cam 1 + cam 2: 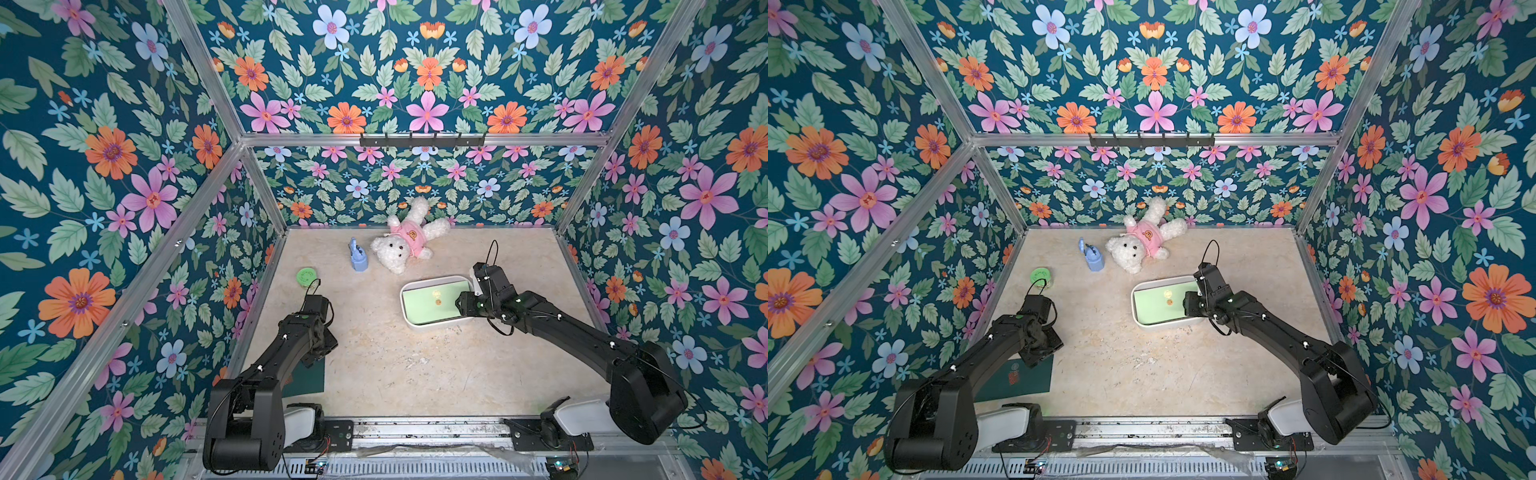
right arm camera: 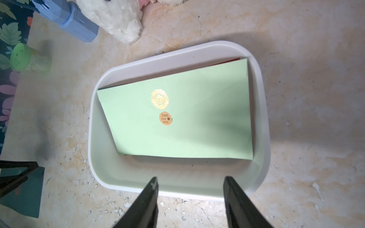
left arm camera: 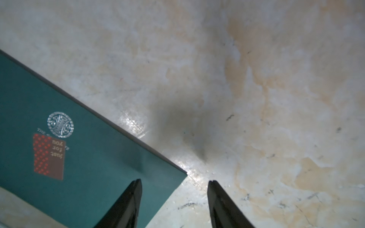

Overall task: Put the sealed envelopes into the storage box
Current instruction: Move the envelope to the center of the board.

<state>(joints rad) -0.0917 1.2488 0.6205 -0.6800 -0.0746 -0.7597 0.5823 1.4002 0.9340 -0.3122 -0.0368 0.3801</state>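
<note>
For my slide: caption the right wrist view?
Light green envelope lies in the white storage box, open right gripper above.

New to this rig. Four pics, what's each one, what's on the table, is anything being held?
Two black robot arms with two-finger grippers work on a marble-look table. Two pictures are overhead views from one stereo camera; the other two come from cameras on each arm's wrist. The right gripper hangs open over the white storage box, where a light green envelope lies on top of others. The left gripper is open above a corner of the dark green envelope, flat on the table. Nothing is held. Also there: a teddy bear, a blue toy and a green-lidded jar.
</note>
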